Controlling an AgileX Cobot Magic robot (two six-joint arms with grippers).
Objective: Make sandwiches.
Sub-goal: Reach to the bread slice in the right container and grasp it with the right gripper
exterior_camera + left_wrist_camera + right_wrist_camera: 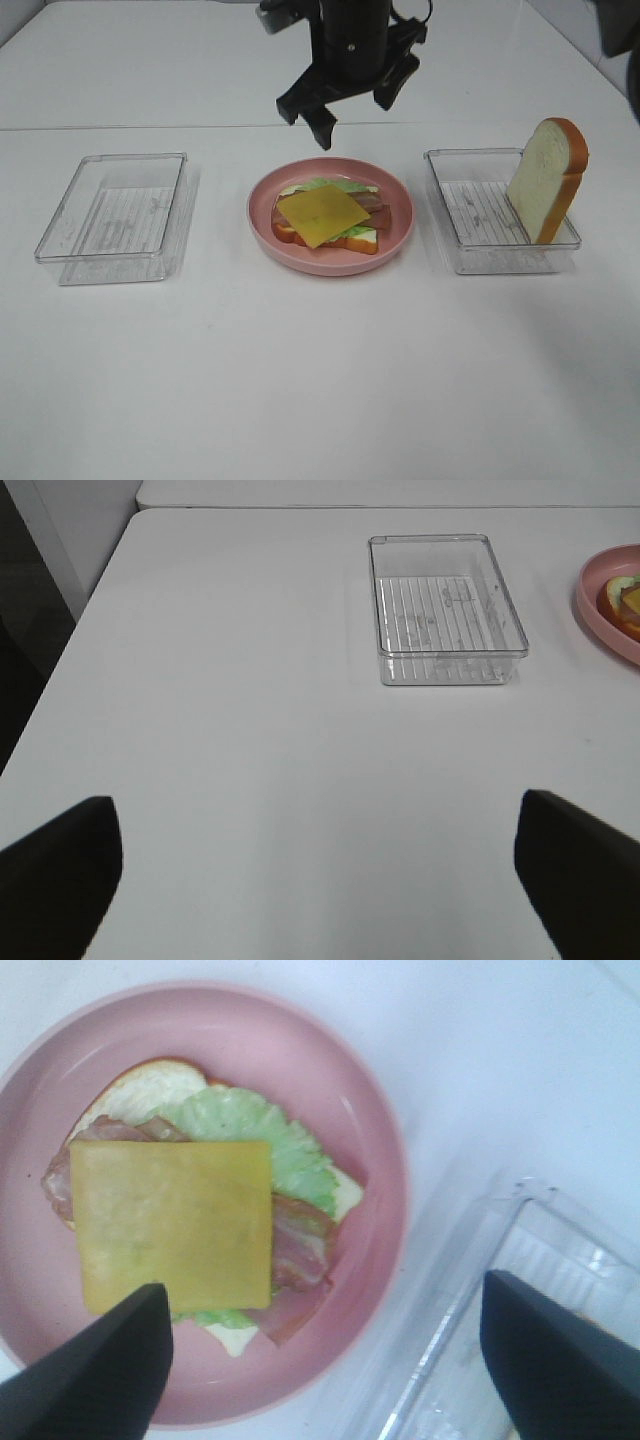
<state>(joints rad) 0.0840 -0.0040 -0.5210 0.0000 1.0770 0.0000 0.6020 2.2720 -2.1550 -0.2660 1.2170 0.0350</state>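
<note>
Step in hand: looks like the cheese square just went on the stack, so my guess is the top slice is next.
Where the sandwich is: on the pink plate, dead centre of the table. Bottom bread, lettuce, bacon, cheese on top.
Last bread slice: standing on edge in the clear tray at 3 o'clock from the plate, leaning on its far-right wall.
How to do it well: grab the slice by its flat faces, lay it down flat and square over the cheese, and let go low so the cheese doesn't skate off.
Right gripper: hanging above the plate's 12 o'clock edge, jaws spread wide, holding nothing, touching nothing.
Left gripper: wide open too, empty, parked over bare table well apart from the other tray, which has nothing in it.
</note>
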